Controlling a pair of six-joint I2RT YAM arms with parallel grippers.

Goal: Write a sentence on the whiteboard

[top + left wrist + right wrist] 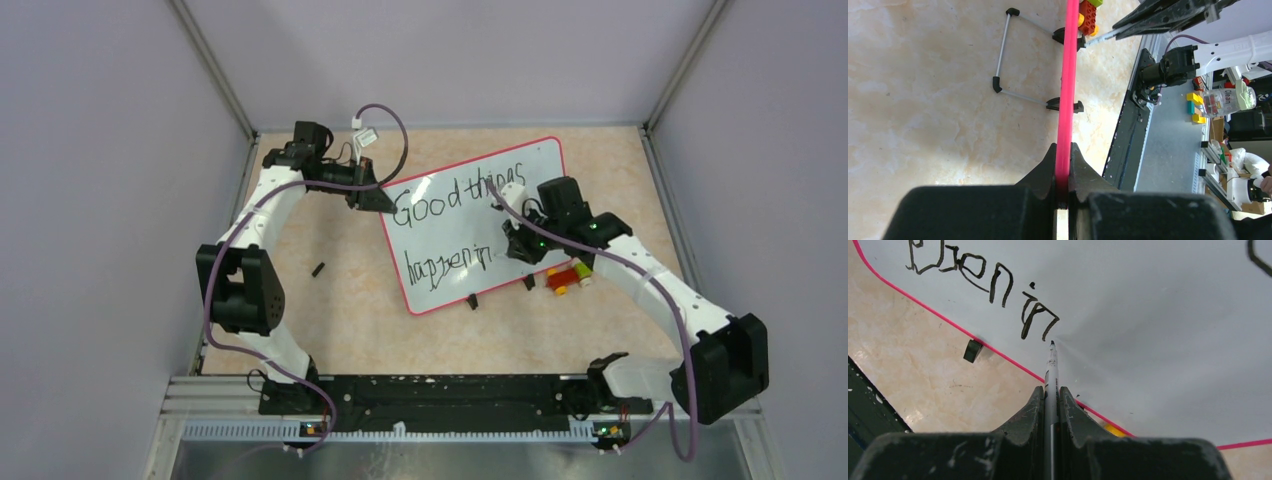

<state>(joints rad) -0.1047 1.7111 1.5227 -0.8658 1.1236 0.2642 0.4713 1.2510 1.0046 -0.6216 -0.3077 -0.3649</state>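
A black handwritten sentence (432,203) runs in two lines across a glossy whiteboard (440,232) with a thin red frame. The board sits askew near the middle of a pale, marbled surface (340,320). The top line reads "Good things". The lower line reads "happenin" and stops there, so the writing looks nearly finished, with probably one closing letter left.

The right hand (1050,390) is closed around a marker (1050,370). Its black tip sits just beyond the last stroke; whether it touches the board cannot be told.

The left hand (1063,150) is clamped shut on the board's red edge at the upper left corner, apparently steadying it.

A small cluster of coloured toy bricks (567,277) lies just beside the board's lower right edge.
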